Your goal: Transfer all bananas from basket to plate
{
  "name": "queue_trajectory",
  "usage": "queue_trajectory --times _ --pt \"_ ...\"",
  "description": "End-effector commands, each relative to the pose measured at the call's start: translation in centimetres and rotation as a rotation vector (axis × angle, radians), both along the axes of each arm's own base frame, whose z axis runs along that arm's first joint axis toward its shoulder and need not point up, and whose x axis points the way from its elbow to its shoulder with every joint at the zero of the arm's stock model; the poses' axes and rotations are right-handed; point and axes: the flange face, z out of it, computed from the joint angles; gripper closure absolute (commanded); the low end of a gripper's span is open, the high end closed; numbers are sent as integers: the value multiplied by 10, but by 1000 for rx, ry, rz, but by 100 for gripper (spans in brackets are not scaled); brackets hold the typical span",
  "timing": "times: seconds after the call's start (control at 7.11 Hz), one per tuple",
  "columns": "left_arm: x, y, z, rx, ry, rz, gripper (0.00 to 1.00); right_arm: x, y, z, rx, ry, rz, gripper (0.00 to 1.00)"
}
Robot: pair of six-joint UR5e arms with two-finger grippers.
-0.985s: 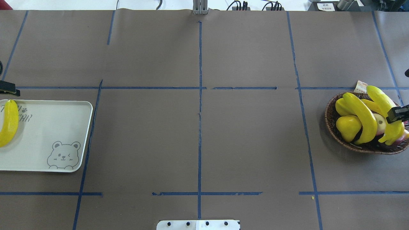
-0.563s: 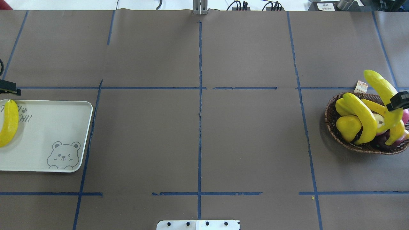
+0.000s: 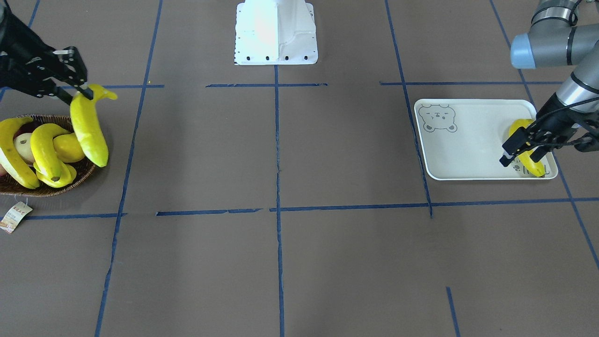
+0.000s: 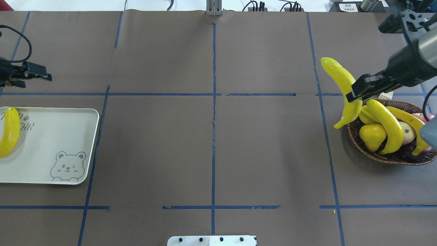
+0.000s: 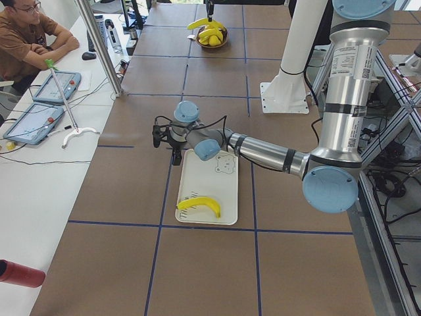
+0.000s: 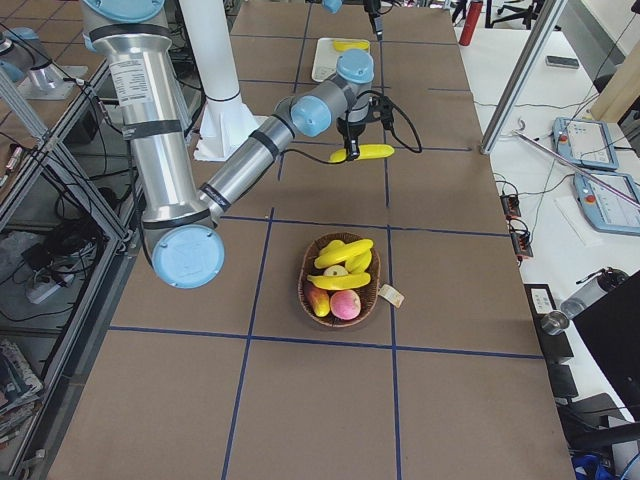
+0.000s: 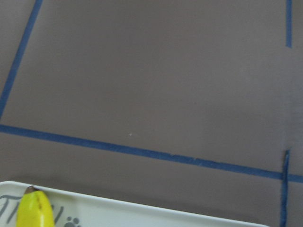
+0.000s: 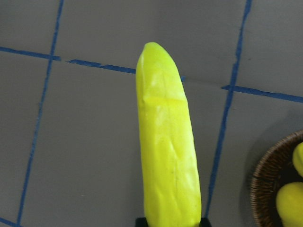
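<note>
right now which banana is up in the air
The banana clamped in the right gripper, lifted clear of the basket. Two bananas lie in the basket, and one lies on the tray.

Banana (image 8: 166, 142) is filling mid-frame, running from the bottom edge up to a rounded tip, with a faint crease across its upper part. 2 dark fingertips (image 8: 140, 221) are flanking its base. Brown table (image 8: 94, 151) with blue tape lines (image 8: 226, 127) is lying behind. Wicker basket (image 8: 266, 189) is curving in bottom right, holding yellow fruit (image 8: 289, 204).
</note>
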Motion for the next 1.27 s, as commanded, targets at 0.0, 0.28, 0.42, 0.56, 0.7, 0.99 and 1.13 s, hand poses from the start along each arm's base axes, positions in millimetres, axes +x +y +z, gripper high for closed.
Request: queue_trajectory --times 0.0,0.28,0.42,0.56,0.7,0.99,1.13 --pt "62 -5 -91 -72 180 -46 1 -72 19 -74 -24 -37 49 100" --pt "82 20 -140 -105 467 -88 1 -128 46 -98 -12 -101 110 100" --pt "106 31 -173 -170 586 -83 1 -170 66 -104 -28 -194 167 100" --pt "120 30 -212 -223 670 -117 1 -195 80 -105 -5 -238 188 100" --pt "143 39 -235 -242 705 -94 1 -204 89 -114 2 -255 190 100" --pt "204 73 -266 -251 746 -73 1 -222 105 -131 11 -281 195 100" --pt "228 92 -277 -246 762 -57 1 -224 106 -131 10 -279 193 100"
